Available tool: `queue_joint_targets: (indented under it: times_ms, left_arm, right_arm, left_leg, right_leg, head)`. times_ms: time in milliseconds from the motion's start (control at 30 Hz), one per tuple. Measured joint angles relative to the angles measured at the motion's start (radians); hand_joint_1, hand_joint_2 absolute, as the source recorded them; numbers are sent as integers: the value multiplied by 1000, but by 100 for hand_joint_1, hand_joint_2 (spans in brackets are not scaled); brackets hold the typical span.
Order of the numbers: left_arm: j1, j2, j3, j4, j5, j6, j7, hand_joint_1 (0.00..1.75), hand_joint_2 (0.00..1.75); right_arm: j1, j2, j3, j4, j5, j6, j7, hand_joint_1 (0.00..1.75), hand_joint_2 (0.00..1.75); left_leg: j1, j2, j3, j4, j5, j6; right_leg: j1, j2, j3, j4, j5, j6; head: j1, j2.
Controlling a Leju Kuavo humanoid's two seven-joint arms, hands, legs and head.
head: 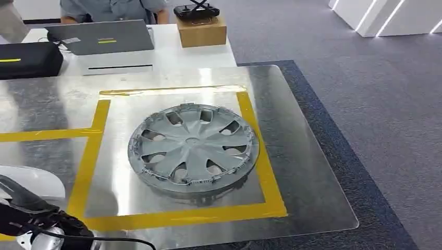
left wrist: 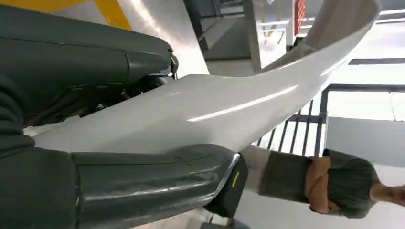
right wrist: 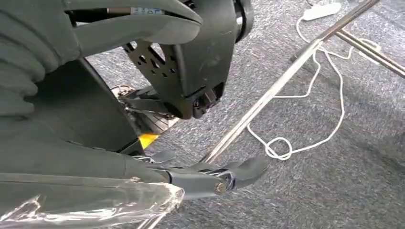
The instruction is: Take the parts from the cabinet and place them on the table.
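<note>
left hand (left wrist: 86,186) fingers clamped on white panel (left wrist: 229,105) | right hand (right wrist: 143,157) empty | hubcap (head: 194,149) (inside tape square) clear of table (head: 312,172) edge

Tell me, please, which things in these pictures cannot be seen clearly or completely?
- White curved part in the left hand, left wrist view: its ends run past the picture's edges, and the hand covers its near side.
- Same part, head view: cut off at the left edge.
- Right hand, right wrist view: a clear plastic wrap lies by it, cut off at the left edge.
- Hubcap, head view: underside hidden.
</note>
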Motion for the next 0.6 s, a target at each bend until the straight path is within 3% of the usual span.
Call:
queue_joint_targets:
  times_ms: [133, 333, 600]
  left_arm:
    - [6, 1, -2, -5, 44, -27, 16, 175, 175]
    - [17, -2, 0, -11, 63, -6, 4, 175, 175]
    - [38, -11, 16, -77, 22, 12, -10, 175, 175]
  right_arm:
    - [4, 0, -4, -8, -1, -6, 0, 0, 175]
    - [7, -1, -8, -11, 1, -12, 0, 0, 175]
    - [7, -1, -8, -11, 6, -11, 0, 0, 175]
  left_leg:
    - [0, 0, 0, 0, 0, 0]
    - [0, 0, 0, 0, 0, 0]
    - [0, 0, 0, 0, -1, 0]
  right_leg:
    - [0, 0, 0, 0, 0, 0]
    - [0, 0, 0, 0, -1, 1]
    - [0, 0, 0, 0, -1, 1]
  head:
    - [0, 0]
    - [0, 0]
    - [0, 0]
